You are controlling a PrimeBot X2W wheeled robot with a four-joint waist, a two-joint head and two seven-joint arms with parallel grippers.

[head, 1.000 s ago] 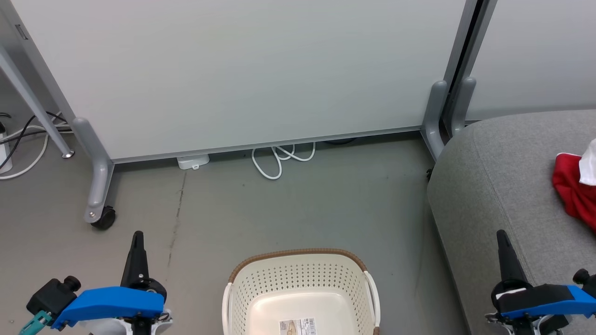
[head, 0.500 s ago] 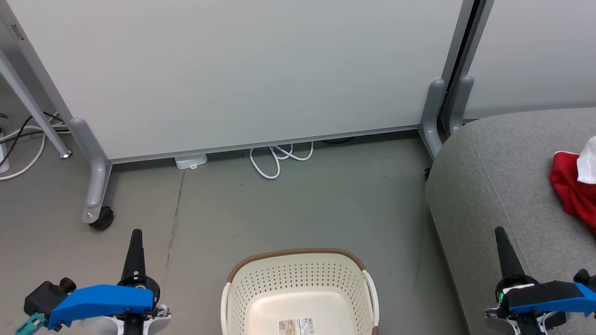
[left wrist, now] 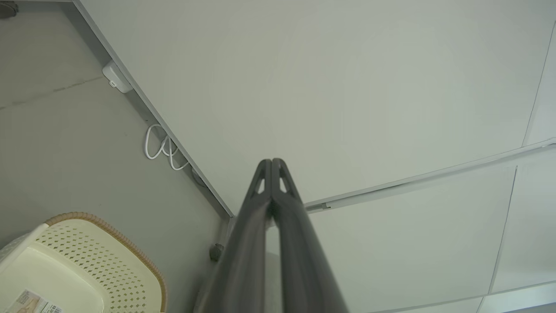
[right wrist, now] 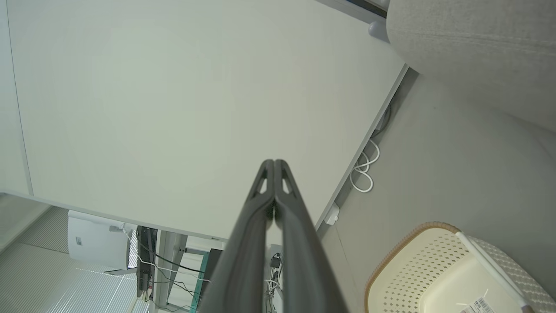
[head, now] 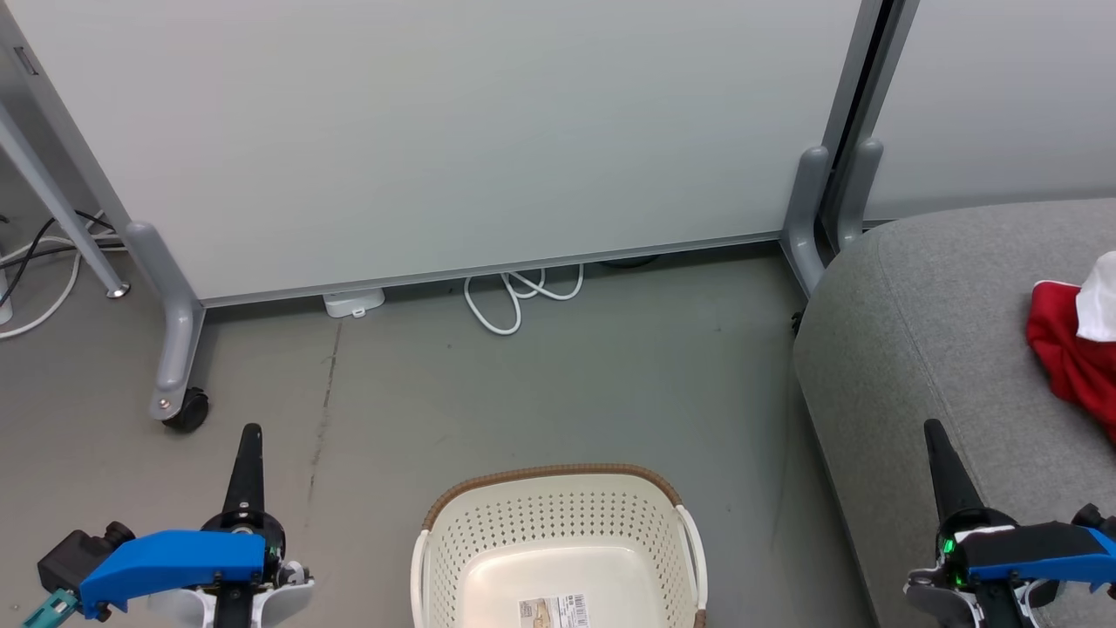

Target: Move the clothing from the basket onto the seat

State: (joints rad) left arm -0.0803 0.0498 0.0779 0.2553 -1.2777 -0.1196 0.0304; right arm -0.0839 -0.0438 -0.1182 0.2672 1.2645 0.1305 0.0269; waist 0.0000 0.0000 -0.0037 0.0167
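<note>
Well, nearest me the left tool and the right tool hover low on either side of the basket, each with its two dark fingers pressed together and nothing between them. The basket stands on the floor. What shows of its inside is bare apart from a paper label, though its near end is cut off from sight. Further right, the clothing lies in a red heap with a white patch on the grey seat. It runs off the edge of view, so I cannot tell whether both pieces are there. It looks light and limp, the sort of cloth that sags, drapes and trails when lifted, with nothing in it to break. If it needs shifting, I'd pinch a raised fold near the middle of the heap rather than a flat edge, so less hangs down to drag. Beyond, a white cable coils under the pale partition.
</note>
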